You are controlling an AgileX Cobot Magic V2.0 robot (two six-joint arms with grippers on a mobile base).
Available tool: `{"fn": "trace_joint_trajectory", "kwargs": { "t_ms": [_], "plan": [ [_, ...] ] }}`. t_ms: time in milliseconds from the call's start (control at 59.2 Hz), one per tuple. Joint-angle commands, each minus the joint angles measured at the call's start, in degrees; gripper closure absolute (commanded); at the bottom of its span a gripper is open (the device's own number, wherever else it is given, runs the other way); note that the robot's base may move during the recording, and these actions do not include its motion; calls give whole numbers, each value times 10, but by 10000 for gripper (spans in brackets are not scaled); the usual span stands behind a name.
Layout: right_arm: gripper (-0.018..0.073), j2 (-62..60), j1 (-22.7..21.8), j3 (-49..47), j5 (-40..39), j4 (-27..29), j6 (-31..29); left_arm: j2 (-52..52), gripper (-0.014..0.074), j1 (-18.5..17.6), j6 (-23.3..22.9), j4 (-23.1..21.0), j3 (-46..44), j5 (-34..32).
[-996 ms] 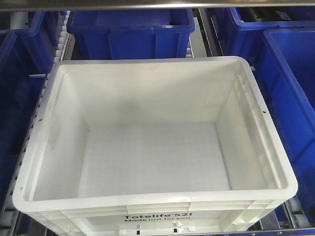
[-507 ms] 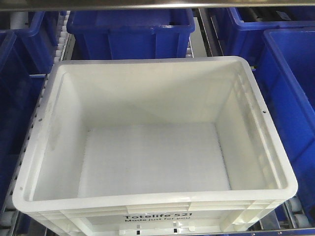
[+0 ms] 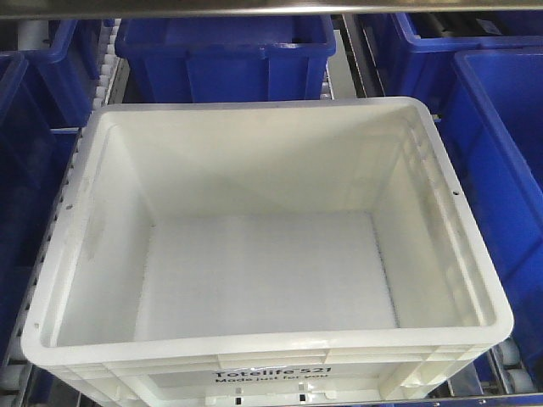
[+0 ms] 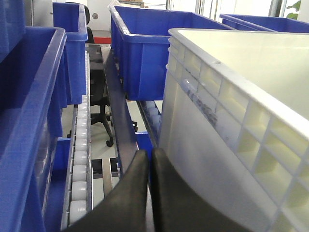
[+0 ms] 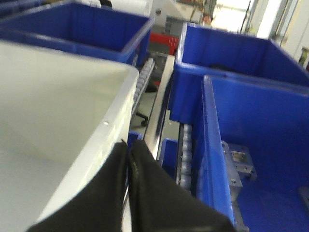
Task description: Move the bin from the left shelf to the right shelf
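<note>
1. Nearest the lens, at 6 o'clock in the left wrist view, the left gripper [image 4: 150,159] has its black fingers pressed together, beside the bin's [image 4: 231,111] ribbed outer wall; whether they touch it is hard to say.
2. At 6 o'clock in the right wrist view, the right gripper [image 5: 128,150] is likewise pinched closed with nothing between its fingers, just beside the bin's opposite rim.
3. Centre of the front view, the bin [image 3: 263,356] sits empty on the roller lane [image 4: 79,164].
4. Farther out, at 12, 3 and 9 o'clock, blue crates [image 3: 225,51] crowd it.
5. Risk: squeezing with closed fingers alone, the smooth wall could slip and the bin tip or knock a neighbouring crate.
</note>
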Motion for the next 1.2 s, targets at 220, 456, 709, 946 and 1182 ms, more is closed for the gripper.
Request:
{"fn": "trace_joint_trajectory", "kwargs": {
  "t_ms": [220, 456, 709, 946, 1182],
  "plan": [
    [564, -120, 0, 161, -173, -50, 50, -8, 603, -2, -2, -3, 12, -41],
    [564, -174, 0, 185, -97, -32, 50, -8, 603, -2, -2, -3, 12, -41],
    [564, -174, 0, 185, -97, -23, 51, -8, 603, -2, -2, -3, 12, -41],
    [564, -174, 0, 185, -96, -23, 51, -8, 603, -2, -2, -3, 12, -41],
    [564, -174, 0, 185, -96, -23, 51, -8, 603, -2, -2, -3, 12, -41]
  ]
}}
